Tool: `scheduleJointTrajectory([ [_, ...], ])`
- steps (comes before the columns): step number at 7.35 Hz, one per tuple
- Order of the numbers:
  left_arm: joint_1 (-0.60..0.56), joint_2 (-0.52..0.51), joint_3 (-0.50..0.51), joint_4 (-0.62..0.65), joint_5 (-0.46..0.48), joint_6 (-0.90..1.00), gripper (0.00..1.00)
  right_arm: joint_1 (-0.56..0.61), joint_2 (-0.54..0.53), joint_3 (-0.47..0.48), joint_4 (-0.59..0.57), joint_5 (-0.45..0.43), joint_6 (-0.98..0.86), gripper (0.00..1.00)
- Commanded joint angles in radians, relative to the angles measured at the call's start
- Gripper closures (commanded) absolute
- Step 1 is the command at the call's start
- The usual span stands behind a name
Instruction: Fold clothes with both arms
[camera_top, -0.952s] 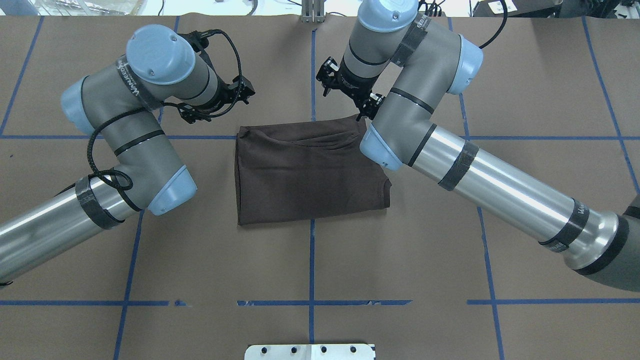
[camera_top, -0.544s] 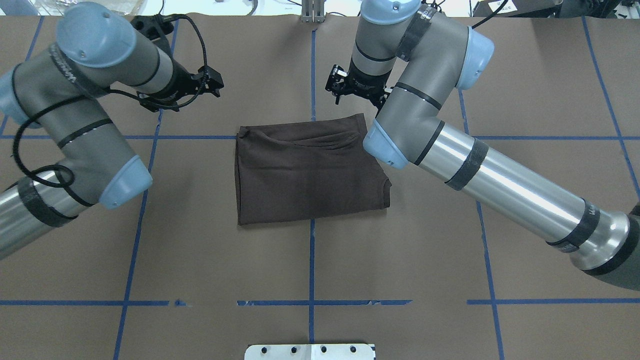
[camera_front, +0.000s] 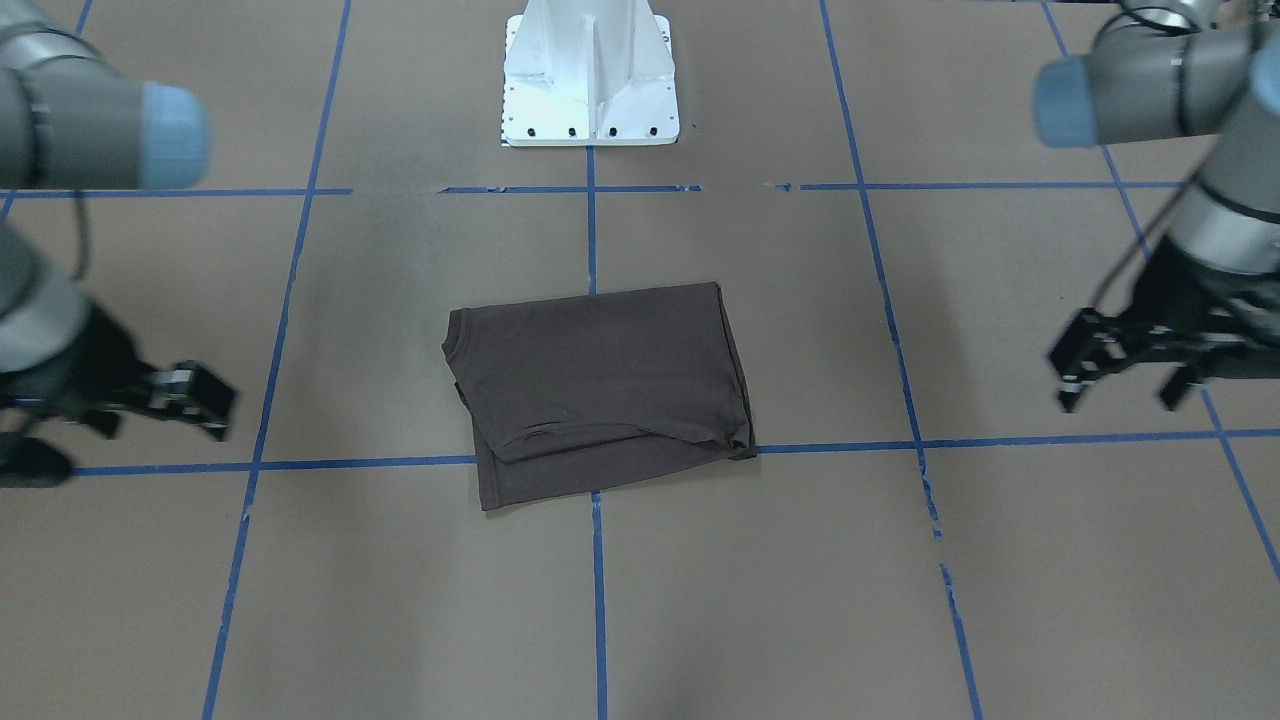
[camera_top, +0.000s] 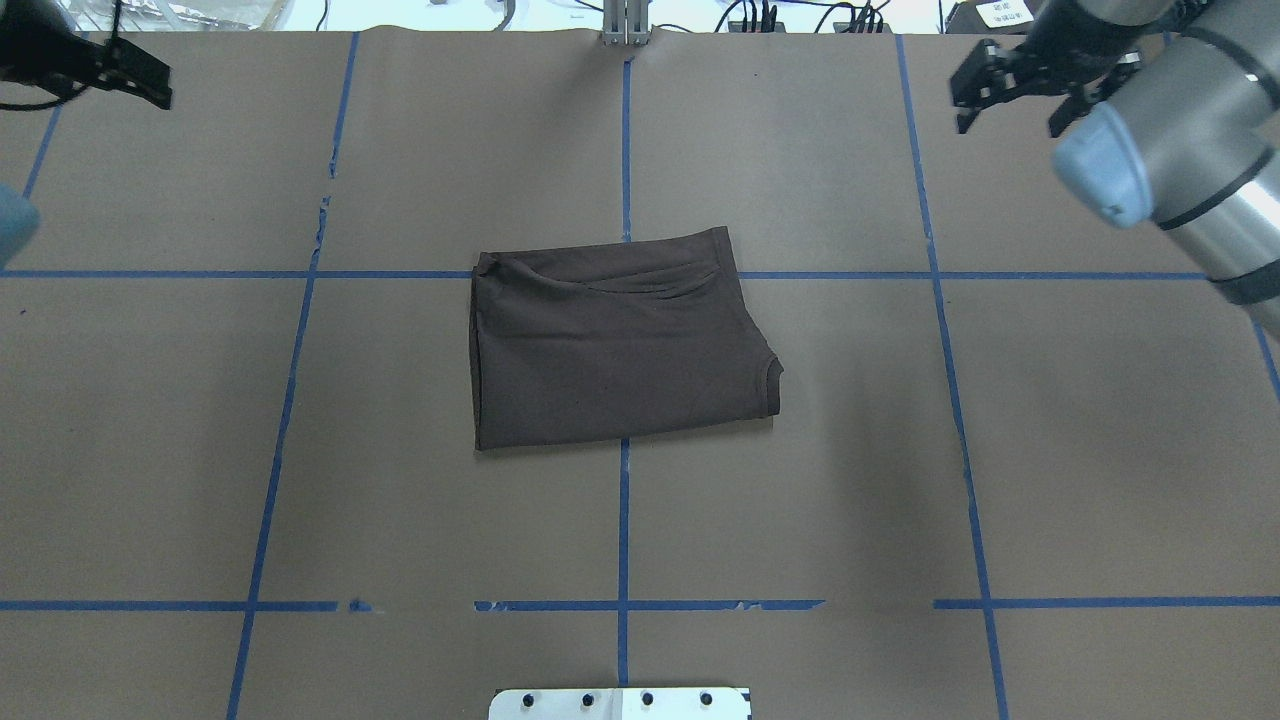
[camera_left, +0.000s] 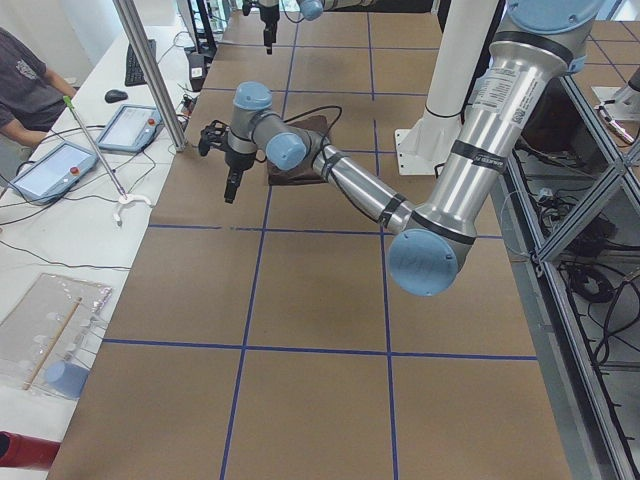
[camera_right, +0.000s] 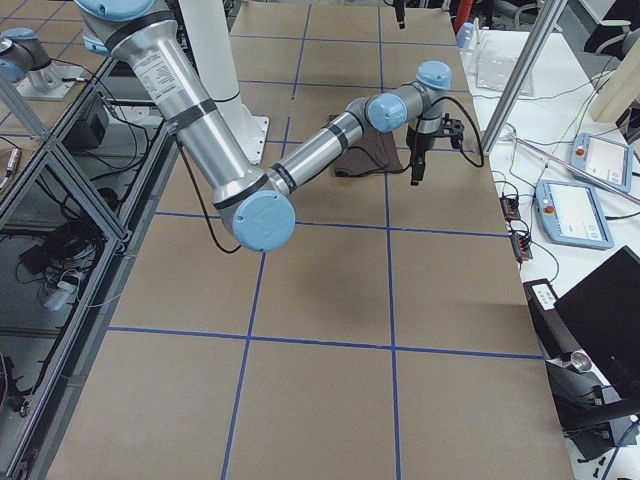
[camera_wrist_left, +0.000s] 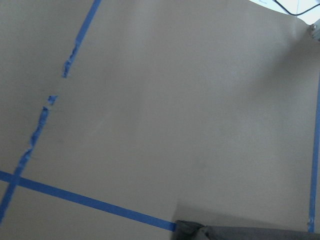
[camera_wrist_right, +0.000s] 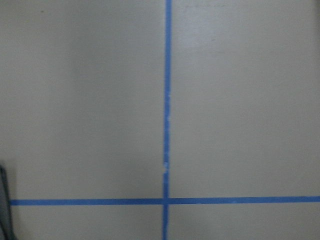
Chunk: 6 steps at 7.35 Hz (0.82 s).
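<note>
The dark brown T-shirt (camera_top: 620, 350) lies folded into a rough rectangle at the table's middle, with a few creases along its far edge; it also shows in the front view (camera_front: 600, 390). My left gripper (camera_front: 1118, 398) hangs open and empty over the far left of the table, well away from the shirt, and shows at the overhead view's top-left corner (camera_top: 140, 80). My right gripper (camera_top: 1008, 128) is open and empty over the far right, also shown in the front view (camera_front: 215, 410). The left wrist view catches only a shirt corner (camera_wrist_left: 225, 232).
Brown paper with a blue tape grid (camera_top: 622, 605) covers the table. The white pedestal base (camera_front: 590, 75) stands at the near edge. Tablets (camera_left: 60, 165) and a seated operator (camera_left: 20, 90) are beyond the far edge, by a metal pole (camera_left: 150, 70).
Both arms have swung outward from the shirt's far edge to the far left and far right corners. The shirt has not moved.
</note>
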<state>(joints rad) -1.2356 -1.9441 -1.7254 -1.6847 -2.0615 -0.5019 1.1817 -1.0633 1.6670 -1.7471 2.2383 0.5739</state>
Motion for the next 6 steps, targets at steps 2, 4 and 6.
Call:
scheduleJointTrajectory([
  [2,-0.266,0.103,0.092,0.033,-0.121,0.609,0.0,0.243,-0.273,0.055,-0.003,0.072,-0.465,0.0],
  [4,-0.306,0.241,0.035,-0.048,-0.181,0.731,0.0,0.266,-0.409,0.202,0.011,0.072,-0.482,0.0],
  [6,-0.308,0.266,0.043,-0.059,-0.161,0.714,0.0,0.26,-0.434,0.186,0.011,0.067,-0.491,0.0],
])
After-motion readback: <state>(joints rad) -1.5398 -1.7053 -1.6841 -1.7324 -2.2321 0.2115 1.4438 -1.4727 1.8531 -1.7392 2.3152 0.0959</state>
